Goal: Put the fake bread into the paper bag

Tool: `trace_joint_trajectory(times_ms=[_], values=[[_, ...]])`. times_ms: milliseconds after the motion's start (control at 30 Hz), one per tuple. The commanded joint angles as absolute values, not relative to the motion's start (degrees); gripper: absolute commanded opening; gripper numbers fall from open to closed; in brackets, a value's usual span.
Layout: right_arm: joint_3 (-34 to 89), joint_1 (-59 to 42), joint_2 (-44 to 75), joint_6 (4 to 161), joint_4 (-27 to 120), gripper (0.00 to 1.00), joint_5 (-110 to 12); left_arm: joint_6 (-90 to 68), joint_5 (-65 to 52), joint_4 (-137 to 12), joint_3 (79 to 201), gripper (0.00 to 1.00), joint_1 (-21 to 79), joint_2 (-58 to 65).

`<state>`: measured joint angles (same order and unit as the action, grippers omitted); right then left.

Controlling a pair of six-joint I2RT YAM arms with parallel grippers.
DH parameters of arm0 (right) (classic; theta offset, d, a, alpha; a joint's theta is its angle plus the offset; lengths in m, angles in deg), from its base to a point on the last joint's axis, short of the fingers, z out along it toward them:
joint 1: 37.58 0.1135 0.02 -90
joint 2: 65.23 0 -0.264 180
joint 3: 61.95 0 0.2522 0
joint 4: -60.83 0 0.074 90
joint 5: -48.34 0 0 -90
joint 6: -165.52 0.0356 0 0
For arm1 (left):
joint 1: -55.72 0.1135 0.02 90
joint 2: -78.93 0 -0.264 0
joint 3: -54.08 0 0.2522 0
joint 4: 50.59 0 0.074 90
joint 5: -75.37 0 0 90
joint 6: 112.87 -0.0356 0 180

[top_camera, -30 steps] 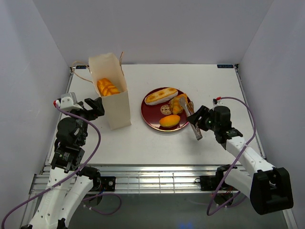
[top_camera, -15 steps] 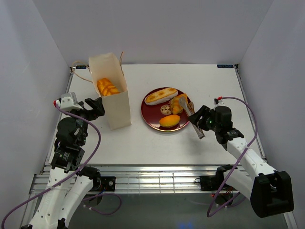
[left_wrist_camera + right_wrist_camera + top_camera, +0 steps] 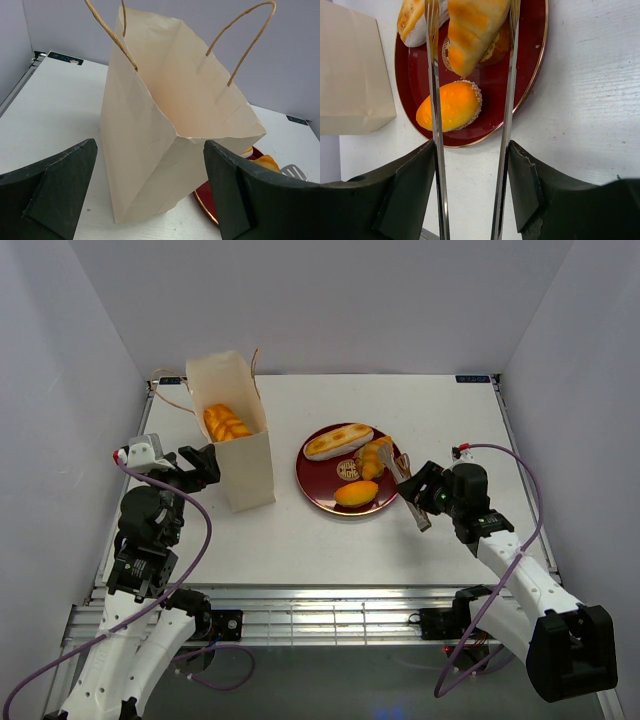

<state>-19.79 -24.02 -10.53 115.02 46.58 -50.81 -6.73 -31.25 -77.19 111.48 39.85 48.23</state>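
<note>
over the red plate (image 3: 410,65), my right gripper (image 3: 470,152) is clamped on the tongs (image 3: 434,100), whose arms straddle the croissant (image 3: 472,25). my left gripper (image 3: 150,150) gapes just beside the paper bag (image 3: 245,465), one pastry (image 3: 225,423) already inside. pick-up step, i judge: next squeeze, lift, carry to the bag.

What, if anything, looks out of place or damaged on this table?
Nothing is spilled. Only the paper bag looks slightly off: its rim is creased and uneven. The remaining fake bread sits on the red plate.
</note>
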Motion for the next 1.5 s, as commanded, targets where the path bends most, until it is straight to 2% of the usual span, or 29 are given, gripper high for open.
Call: trace_joint_trajectory(times_ms=[0,367,1067,1467], values=[[-18.04,-24.22,-10.48,114.45,48.47,0.63,-50.62,-6.7,-30.45,-76.66,111.44,0.98,39.73,48.17],[-21.12,-24.22,-7.31,117.0,55.59,0.63,-53.88,-6.7,-30.36,-76.83,111.44,0.98,39.64,48.08],[-15.94,-24.31,-5.11,114.1,49.45,0.62,-52.82,-6.7,-30.18,-76.83,111.52,0.98,39.73,48.08],[-17.34,-24.31,-1.07,116.65,54.89,0.61,-56.07,-6.7,-30.36,-76.83,111.44,0.98,39.55,48.43]])
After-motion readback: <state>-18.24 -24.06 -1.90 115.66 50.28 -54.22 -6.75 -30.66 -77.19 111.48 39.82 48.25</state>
